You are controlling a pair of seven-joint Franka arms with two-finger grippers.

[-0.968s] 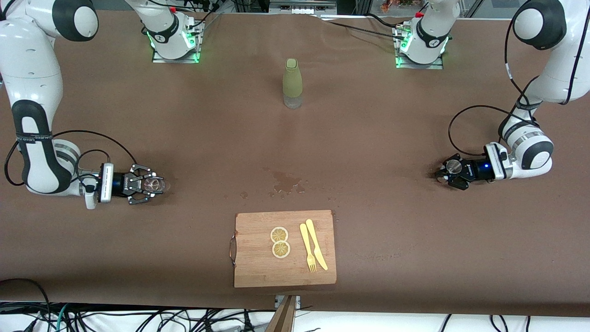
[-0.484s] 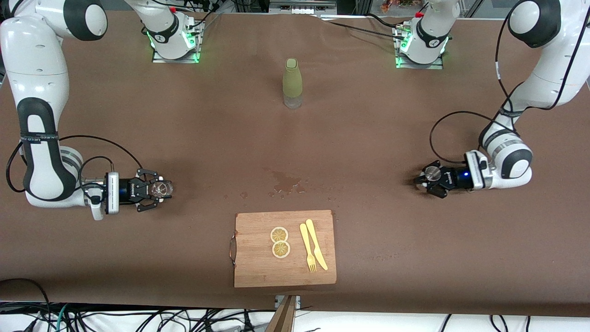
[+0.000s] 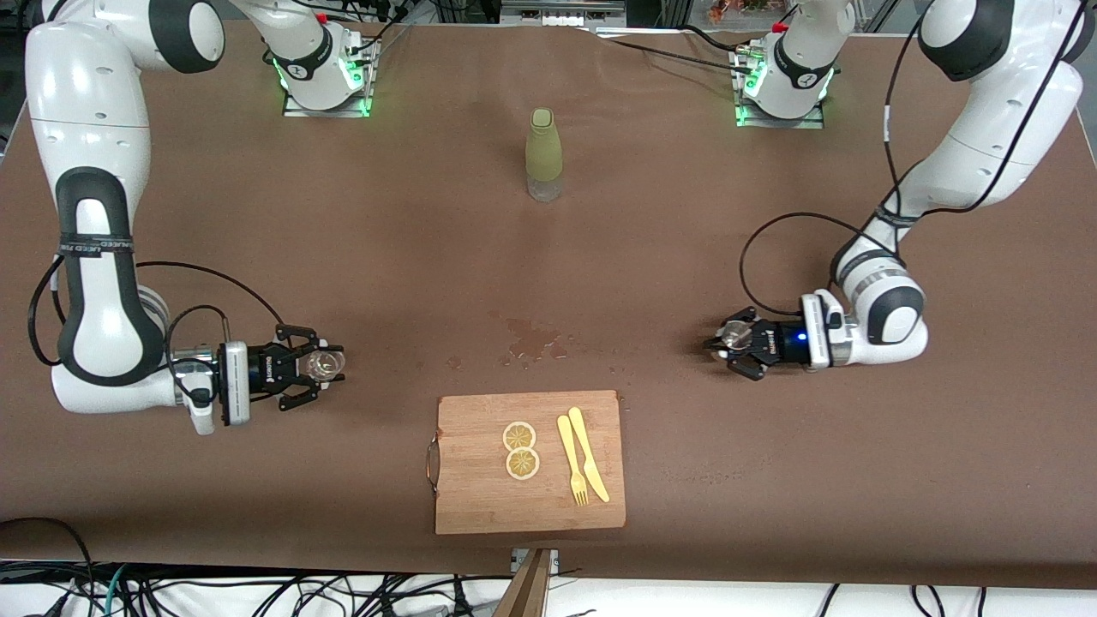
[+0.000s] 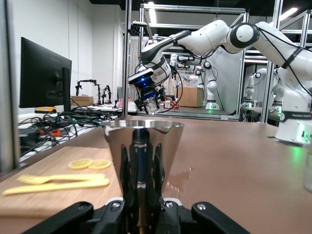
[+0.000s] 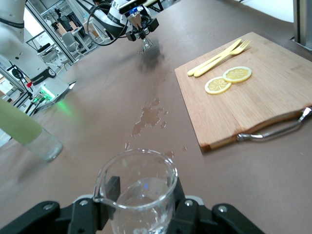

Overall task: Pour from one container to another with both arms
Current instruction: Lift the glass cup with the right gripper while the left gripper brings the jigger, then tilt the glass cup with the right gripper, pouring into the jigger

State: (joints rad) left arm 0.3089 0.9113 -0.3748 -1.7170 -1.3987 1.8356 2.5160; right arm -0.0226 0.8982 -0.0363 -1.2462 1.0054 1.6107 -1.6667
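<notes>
Now right jaws (image 3: 319, 367) grasp the glass beaker (image 3: 325, 365); left jaws (image 3: 728, 339) grasp the steel cup (image 3: 734, 332).

Each arm holds a small cup (image 3: 326, 364) (image 3: 734, 333).

Clear glass beaker (image 3: 325, 365) with a pour spout, tilted, a little clear liquid in the bottom (image 5: 138, 195); clamped in the right gripper (image 3: 315, 370) over the brown table toward the right arm's end. Shiny metal cup (image 3: 734, 335), cone-shaped and wider at the rim, upright (image 4: 142, 155); clamped in the left gripper (image 3: 727, 346) over the table toward the left arm's end. Well apart from each other, at about the same depth from the front camera.
</notes>
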